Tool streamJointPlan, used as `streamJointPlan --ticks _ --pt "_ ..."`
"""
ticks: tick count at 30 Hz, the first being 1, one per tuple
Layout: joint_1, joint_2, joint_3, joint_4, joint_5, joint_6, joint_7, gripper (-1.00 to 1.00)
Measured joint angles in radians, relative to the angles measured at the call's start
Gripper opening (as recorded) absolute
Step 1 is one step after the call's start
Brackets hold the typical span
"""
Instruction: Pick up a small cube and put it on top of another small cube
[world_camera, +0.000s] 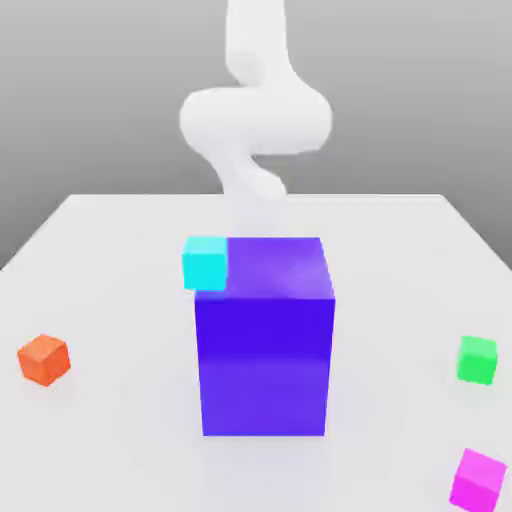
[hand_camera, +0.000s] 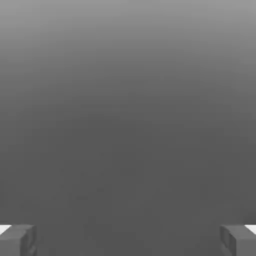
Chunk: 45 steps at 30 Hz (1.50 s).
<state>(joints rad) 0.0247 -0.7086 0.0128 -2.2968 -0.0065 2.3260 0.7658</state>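
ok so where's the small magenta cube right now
In the exterior view the small magenta cube sits on the white table at the near right corner, just below the small green cube, right of the big purple-blue block.

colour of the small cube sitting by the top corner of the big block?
Cyan. The small cube sits by the big purple-blue block's upper corner on the exterior view's left; it shows best in the exterior view.

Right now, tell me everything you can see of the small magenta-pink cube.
The small magenta-pink cube is plain, matte and evenly coloured, with no markings. It rests flat on the white table, slightly turned so that its top and two side faces show, near the lower corner on the exterior view's right. Nothing touches it but the table; the green cube stands apart, further back.
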Motion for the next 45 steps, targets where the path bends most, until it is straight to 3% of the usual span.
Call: streamJointPlan --ticks 29,33,34,41,45 --pt "0.263 1.061 0.177 0.038 -0.137 0.298 -0.352 0.0" --pt "0.298 1.206 0.147 0.065 -0.179 0.393 -0.335 0.0" --pt "0.307 1.238 0.137 0.072 -0.188 0.417 -0.329 -1.0" --pt "0.308 1.243 0.135 0.073 -0.19 0.421 -0.327 -1.0" --pt "0.281 1.123 0.172 0.045 -0.151 0.329 -0.356 -1.0"
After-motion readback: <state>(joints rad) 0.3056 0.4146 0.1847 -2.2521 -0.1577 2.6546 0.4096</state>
